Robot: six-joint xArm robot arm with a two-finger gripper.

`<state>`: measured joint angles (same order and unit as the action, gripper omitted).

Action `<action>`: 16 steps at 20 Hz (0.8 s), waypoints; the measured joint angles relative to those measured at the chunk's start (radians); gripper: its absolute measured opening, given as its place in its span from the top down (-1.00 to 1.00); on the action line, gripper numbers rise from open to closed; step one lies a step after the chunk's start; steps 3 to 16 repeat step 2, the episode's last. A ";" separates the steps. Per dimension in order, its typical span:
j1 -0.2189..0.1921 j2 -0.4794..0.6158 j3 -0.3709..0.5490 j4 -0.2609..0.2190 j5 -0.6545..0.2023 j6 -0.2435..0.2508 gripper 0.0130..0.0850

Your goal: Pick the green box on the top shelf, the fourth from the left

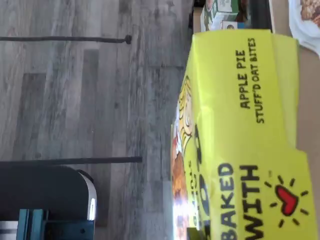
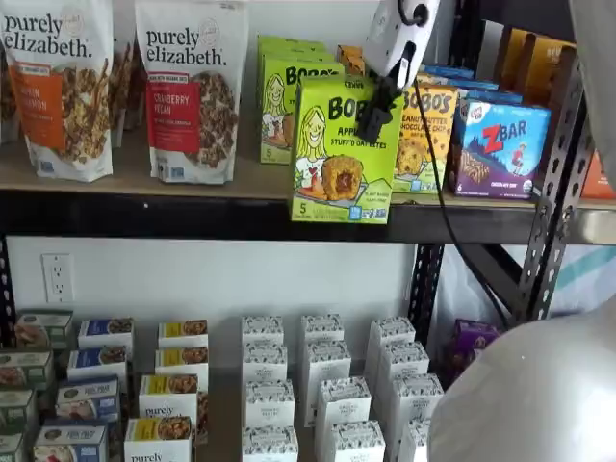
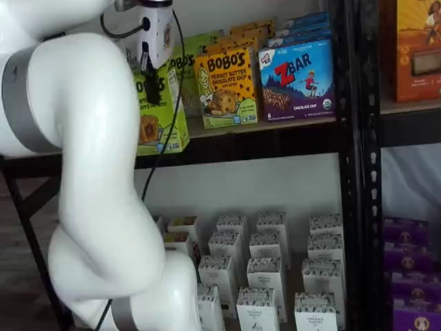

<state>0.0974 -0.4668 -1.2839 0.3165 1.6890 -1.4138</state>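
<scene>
The lime-green Bobo's Apple Pie box [image 2: 332, 154] stands pulled forward at the front edge of the top shelf [image 2: 144, 217], its lower edge overlapping the black front beam. My gripper [image 2: 378, 111] comes down from above, black fingers closed on the box's upper part. In a shelf view the same box [image 3: 162, 124] shows partly behind my white arm, with the gripper [image 3: 147, 77] on it. The wrist view shows the box [image 1: 240, 140] very close, with grey floor beyond it.
More green Bobo's boxes [image 2: 279, 96] stand behind. A yellow-orange peanut butter box [image 2: 428, 125] and a blue ZBar box [image 2: 500, 144] stand to the right, granola bags [image 2: 188, 87] to the left. A black upright [image 2: 553, 192] stands at the right. Several white boxes [image 2: 318, 385] fill the lower shelf.
</scene>
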 joint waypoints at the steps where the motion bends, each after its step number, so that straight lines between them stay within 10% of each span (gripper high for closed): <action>1: -0.006 -0.008 0.009 0.000 0.001 -0.006 0.67; 16: -0.010 -0.013 0.016 0.000 0.001 -0.010 0.67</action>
